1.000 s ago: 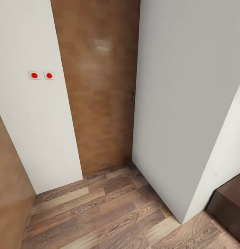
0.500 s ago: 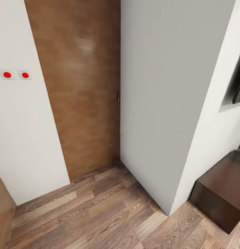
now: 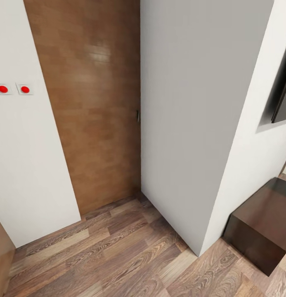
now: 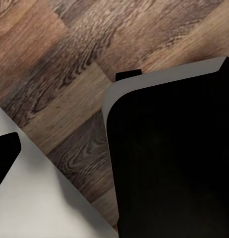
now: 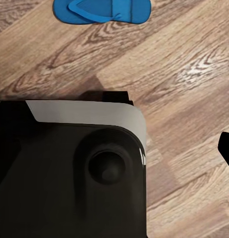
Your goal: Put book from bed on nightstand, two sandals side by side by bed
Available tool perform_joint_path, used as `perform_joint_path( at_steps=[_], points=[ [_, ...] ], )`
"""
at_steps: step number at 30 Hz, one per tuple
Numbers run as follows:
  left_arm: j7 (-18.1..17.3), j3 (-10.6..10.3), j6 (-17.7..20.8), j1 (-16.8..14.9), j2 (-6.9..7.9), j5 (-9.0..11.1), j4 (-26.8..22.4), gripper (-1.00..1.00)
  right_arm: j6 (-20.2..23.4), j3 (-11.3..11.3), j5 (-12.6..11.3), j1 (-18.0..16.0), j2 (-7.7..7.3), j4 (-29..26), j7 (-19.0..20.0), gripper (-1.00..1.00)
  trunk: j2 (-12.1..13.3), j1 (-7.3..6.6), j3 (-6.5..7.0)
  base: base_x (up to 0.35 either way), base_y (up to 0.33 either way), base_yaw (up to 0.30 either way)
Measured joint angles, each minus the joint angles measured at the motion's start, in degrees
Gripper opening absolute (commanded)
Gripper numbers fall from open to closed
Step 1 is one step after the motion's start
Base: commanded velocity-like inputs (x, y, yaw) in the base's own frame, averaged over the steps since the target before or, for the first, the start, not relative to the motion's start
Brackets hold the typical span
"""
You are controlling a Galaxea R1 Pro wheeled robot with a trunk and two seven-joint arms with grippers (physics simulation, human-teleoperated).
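One bright-blue sandal (image 5: 102,11) lies flat on the wood-plank floor in the right wrist view, beyond the dark, white-edged robot body (image 5: 70,168) under that arm. A low dark-brown nightstand (image 3: 264,225) with a glossy top stands at the lower right of the head view, against a white wall. The book and the bed are out of view. A black fingertip (image 5: 226,148) of my right gripper pokes in at the edge of the right wrist view. A black fingertip (image 4: 5,153) of my left gripper shows against a white surface in the left wrist view.
A brown wooden door (image 3: 93,107) is set between white walls, with two red-buttoned switches (image 3: 13,89) to its left. A white wall corner (image 3: 198,251) juts out between door and nightstand. A black-framed panel (image 3: 283,99) hangs at the right edge.
The head camera has turned to the right, so the door and switches slid left in the picture. More of the nightstand and the black-framed panel have come into view.
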Motion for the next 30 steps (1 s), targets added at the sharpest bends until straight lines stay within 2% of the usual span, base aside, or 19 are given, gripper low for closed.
perform_joint_path(
  at_steps=[15,30],
  points=[
    [0.0,0.0,0.0,0.0,0.02,0.0,0.0,1.00,0.0,0.0,0.0,0.0,0.04,0.0,0.0,1.00,0.0,0.00,0.00,0.000,0.040,-0.109],
    [0.0,0.0,0.0,0.0,0.06,0.0,0.0,1.00,0.0,0.0,0.0,0.0,0.08,0.0,0.0,1.00,0.0,-0.01,0.00,0.018,0.006,-0.030]
  ],
)
